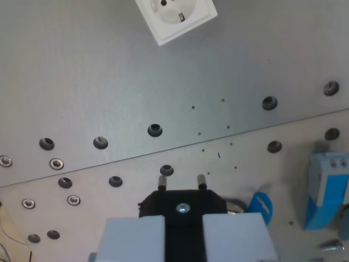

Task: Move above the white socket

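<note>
- Presently, a black plug [184,206] is clamped between the two pale fingers [133,237] of the hand [184,236], its two metal pins pointed away.
- The white socket [175,16] is seen at the far edge, tilted, well apart from the plug.
- A blue block [326,188] is stood near right on the grey tabletop [136,82].

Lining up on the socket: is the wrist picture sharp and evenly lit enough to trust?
Wrist view: white socket cut off by the top edge but fairly sharp, its holes visible; soft glare brightens the grey plate; gripper pads and black plug close and slightly blurred.
</note>
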### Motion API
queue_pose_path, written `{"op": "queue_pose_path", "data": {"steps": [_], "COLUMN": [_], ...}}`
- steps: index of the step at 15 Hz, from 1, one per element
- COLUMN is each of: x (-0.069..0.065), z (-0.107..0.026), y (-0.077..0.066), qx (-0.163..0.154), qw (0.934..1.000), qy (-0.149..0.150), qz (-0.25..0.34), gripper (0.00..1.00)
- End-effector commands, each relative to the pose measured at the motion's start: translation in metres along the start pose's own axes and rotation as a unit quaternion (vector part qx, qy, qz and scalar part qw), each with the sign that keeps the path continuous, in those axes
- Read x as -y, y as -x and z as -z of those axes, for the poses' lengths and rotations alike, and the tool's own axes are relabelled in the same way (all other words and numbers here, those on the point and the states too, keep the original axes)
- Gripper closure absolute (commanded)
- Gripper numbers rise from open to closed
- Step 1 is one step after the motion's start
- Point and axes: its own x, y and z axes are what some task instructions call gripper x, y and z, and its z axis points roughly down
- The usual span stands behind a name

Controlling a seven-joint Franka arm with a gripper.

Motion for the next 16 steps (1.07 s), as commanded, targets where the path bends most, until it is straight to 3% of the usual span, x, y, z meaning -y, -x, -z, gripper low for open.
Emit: {"op": "queue_pose_path", "data": {"steps": [1, 16], "x": [-0.005, -0.006], "z": [-0.016, -0.086], "y": [-0.003, -0.030], "qx": [-0.035, -0.042], "qw": [0.9963, 0.9791], "qy": [0.001, 0.009], "qz": [0.079, 0.199], "gripper": [1.00, 1.00]}}
